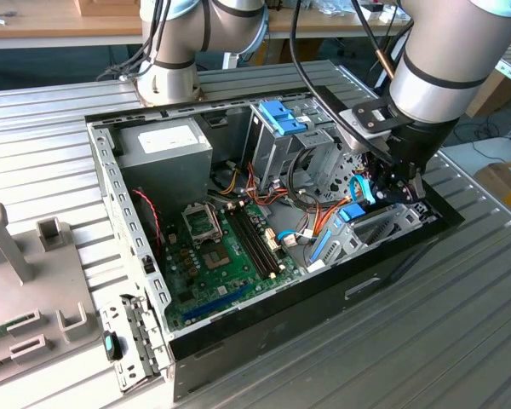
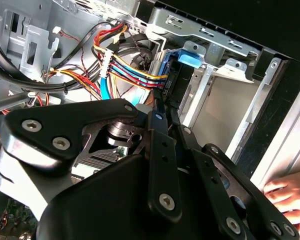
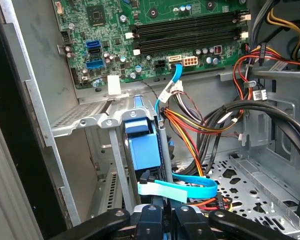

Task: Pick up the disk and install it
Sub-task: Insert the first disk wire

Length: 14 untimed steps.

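You see the open computer case [image 1: 238,221] lying on the ribbed metal counter [image 1: 460,324], with the arm reaching down into the case's corner at about 3 o'clock in the exterior view. The gripper [image 1: 398,183] sits low over the drive bay [image 1: 383,223] there, just above the blue-railed disk [image 1: 351,213]. In the first wrist view, the disk [image 3: 144,152] stands on edge in the bay's slot, its blue rail end toward the camera, a light-blue flat cable [image 3: 177,187] crossing just beside it and the gripper [image 3: 162,220] directly over its end. In the second wrist view the black gripper [image 2: 160,112] points at the disk's [image 2: 176,82] connector end, where coloured wires plug in. The fingers are nearly closed, most likely pinching something, but you cannot tell from these views whether it is the disk. The green motherboard [image 1: 226,243] lies at the case's centre, and a person's hand [image 2: 290,197] rests outside the case wall.
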{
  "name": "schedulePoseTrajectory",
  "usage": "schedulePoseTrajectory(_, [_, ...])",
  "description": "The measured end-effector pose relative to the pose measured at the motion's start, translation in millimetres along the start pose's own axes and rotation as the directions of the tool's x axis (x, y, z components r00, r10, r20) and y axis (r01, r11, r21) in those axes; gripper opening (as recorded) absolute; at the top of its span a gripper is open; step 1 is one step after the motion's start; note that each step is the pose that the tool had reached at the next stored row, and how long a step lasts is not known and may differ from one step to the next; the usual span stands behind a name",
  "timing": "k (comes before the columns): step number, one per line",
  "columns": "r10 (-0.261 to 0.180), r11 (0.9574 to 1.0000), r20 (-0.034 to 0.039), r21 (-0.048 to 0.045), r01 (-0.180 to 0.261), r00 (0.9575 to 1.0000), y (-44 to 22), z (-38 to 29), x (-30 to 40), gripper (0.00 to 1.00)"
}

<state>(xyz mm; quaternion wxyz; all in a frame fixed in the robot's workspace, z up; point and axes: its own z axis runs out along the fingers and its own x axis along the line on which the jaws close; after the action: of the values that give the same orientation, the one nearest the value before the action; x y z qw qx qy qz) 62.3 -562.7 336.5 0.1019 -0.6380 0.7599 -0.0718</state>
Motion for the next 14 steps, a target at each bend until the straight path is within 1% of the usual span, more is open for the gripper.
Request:
schedulePoseTrajectory(5, [0.0,1.0,0.0002,0.0,0.0,1.0,0.1,0.3,0.0,0.16])
schedulePoseTrajectory(11, [0.0,1.0,0.0,0.0,0.0,1.0,0.7,3.1,0.6,0.16])
schedulePoseTrajectory(14, [0.0,1.0,-0.0001,0.0,0.0,1.0,0.8,3.4,0.7,0.16])
